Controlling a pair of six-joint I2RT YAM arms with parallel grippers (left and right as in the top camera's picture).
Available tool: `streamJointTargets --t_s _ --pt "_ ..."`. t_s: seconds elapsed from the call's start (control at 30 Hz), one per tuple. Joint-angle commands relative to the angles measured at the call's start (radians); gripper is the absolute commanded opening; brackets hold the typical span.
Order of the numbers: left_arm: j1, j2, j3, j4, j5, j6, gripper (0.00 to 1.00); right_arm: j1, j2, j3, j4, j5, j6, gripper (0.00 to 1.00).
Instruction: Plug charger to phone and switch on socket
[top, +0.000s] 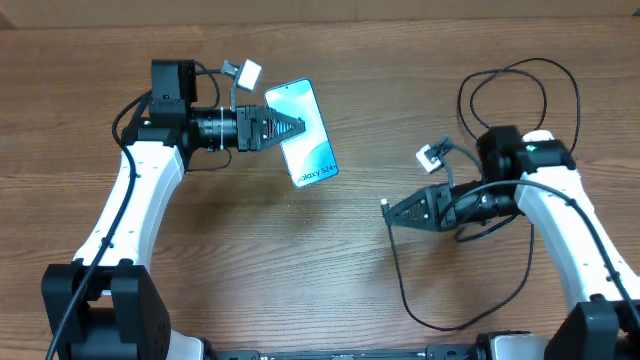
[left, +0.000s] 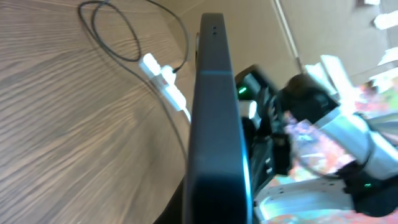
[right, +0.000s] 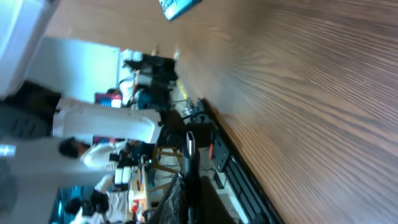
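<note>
even, fairly bright light falls from above on the counter (top: 330, 262), and shadows are soft and faint. the overhead view is sharp. the left wrist view blurs the close phone (left: 214, 124) edge. the right wrist view's background is smeared and hazy.

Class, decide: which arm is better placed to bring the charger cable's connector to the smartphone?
Right: the right fingers pinch the thin black charger cable at its tip; the left fingers are busy holding the light-blue smartphone.

A wood-grain surface (top: 300, 260) lies under the left hand (top: 300, 127) and right hand (top: 388, 210). Past the right hand, beyond the surface's edge, are a white-sleeved person (right: 102, 121) and blurred clutter (right: 146, 74).
</note>
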Motion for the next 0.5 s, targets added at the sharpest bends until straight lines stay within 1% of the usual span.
streamJointTargets --t_s 0.0,0.17,0.23,0.33,0.47 --pt "-0.002 -0.01 0.018 0.033 0.097 -0.156 0.04 0.043 -0.014 -0.065 0.049 -0.13 -0.13 0.04" --pt "-0.014 -0.01 0.018 0.05 0.135 -0.22 0.04 0.101 -0.014 -0.102 0.186 -0.19 -0.125 0.04" --pt "-0.018 -0.01 0.018 0.049 0.135 -0.229 0.04 0.117 -0.014 -0.102 0.255 -0.19 -0.09 0.04" --pt "-0.018 -0.01 0.018 0.048 0.134 -0.229 0.05 0.128 -0.014 -0.102 0.405 -0.17 0.063 0.04" --pt "-0.018 -0.01 0.018 0.048 0.134 -0.229 0.04 0.129 -0.014 -0.102 0.642 -0.078 0.381 0.04"
